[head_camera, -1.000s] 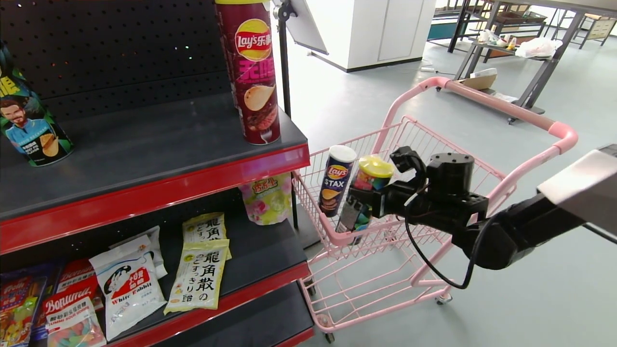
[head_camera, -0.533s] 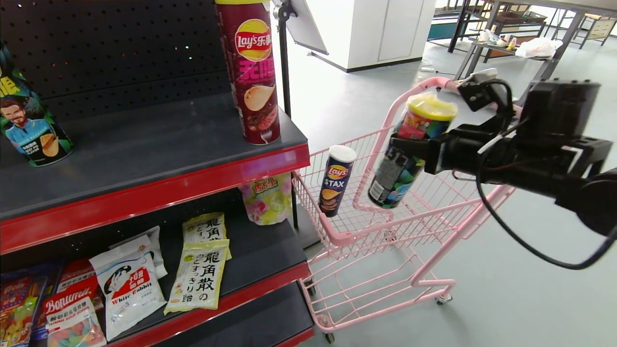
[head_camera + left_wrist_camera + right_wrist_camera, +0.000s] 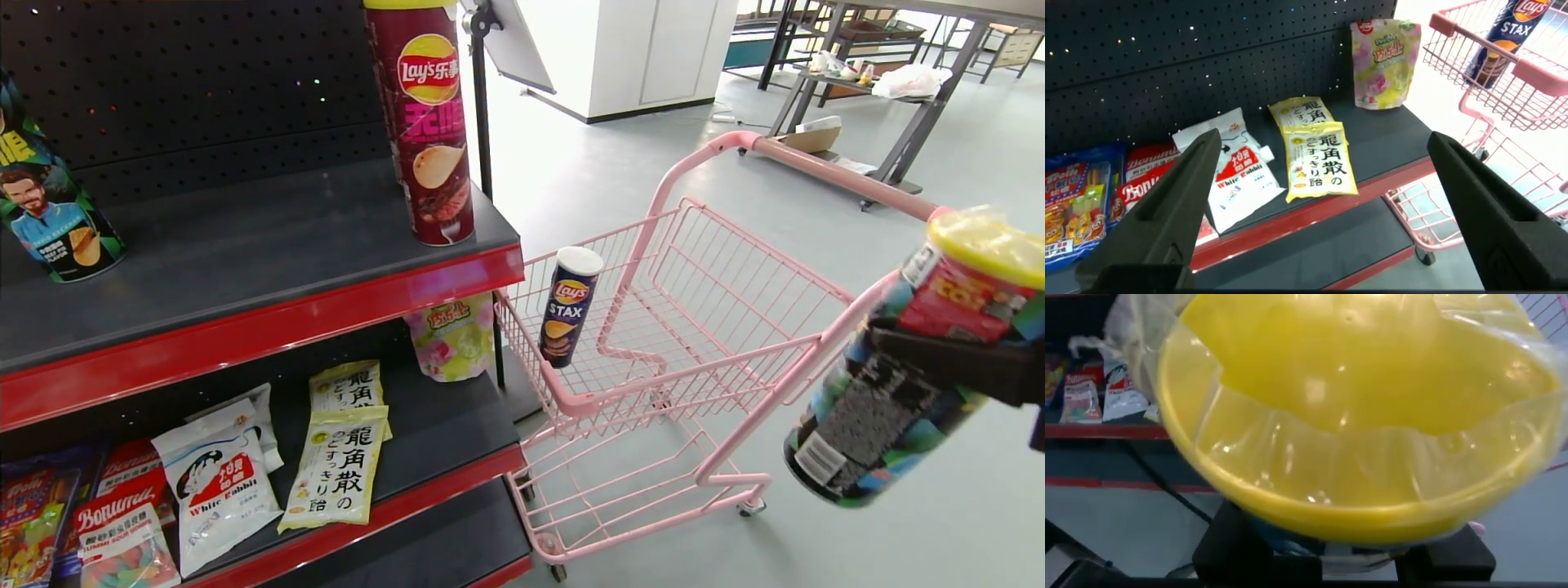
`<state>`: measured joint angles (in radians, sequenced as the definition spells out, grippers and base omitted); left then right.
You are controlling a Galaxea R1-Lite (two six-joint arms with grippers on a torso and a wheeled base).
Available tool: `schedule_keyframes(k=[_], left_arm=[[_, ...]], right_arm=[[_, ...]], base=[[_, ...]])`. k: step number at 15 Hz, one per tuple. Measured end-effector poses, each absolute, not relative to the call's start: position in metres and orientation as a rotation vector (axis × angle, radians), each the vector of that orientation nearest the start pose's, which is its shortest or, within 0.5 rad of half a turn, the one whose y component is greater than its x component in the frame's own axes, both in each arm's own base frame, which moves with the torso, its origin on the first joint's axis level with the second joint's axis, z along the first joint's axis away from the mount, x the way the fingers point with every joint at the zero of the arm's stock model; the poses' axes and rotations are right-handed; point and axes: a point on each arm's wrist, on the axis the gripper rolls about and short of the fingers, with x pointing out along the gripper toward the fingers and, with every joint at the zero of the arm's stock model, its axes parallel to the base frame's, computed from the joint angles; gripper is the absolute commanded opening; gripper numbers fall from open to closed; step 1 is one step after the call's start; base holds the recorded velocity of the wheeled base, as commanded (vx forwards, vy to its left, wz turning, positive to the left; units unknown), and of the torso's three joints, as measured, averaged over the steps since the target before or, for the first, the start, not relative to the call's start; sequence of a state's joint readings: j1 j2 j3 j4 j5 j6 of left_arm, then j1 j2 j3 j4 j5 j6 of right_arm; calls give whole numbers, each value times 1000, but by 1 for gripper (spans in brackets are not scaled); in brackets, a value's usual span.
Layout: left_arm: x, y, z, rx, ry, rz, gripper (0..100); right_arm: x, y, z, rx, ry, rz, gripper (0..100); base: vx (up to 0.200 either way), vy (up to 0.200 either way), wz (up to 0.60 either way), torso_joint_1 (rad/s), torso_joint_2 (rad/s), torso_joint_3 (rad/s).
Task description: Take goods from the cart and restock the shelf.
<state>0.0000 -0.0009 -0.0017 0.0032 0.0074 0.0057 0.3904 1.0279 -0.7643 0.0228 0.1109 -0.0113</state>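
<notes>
My right end effector (image 3: 951,359) clamps the yellow-lidded can (image 3: 865,412) mid-body at the cart's (image 3: 571,402) 4 o'clock, base free for the shelf (image 3: 245,245); my left end effector (image 3: 1323,143) gapes empty.

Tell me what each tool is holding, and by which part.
Right tool grips the yellow-lidded chip can around its upper body, just below the lid. Left tool is open, holding nothing.

Yellow-lidded can (image 3: 867,418) lifted from cart (image 3: 841,176), carried rightward
</notes>
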Motion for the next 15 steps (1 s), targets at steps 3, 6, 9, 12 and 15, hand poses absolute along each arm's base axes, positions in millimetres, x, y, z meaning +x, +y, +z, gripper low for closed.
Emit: schedule_keyframes(k=[3,6,9,12,15], left_arm=[[-23,0,76,7,1,6,100],[-23,0,76,8,0,6,100],[-23,0,75,7,3,6,100],[-23,0,76,8,1,6,100],[-23,0,76,8,0,6,100]], right_arm=[[93,45,226,-81,313,568,0],[84,44,216,-103,306,612,0],[81,43,211,-109,317,618,0],[80,42,212,-114,304,621,0],[82,43,217,-136,289,626,0]], base=[[0,0,0,0,0,0],[0,0,0,0,0,0],[0,0,0,22,-81,-58],[0,0,0,128,-450,-305],[0,0,0,188,-548,-368]])
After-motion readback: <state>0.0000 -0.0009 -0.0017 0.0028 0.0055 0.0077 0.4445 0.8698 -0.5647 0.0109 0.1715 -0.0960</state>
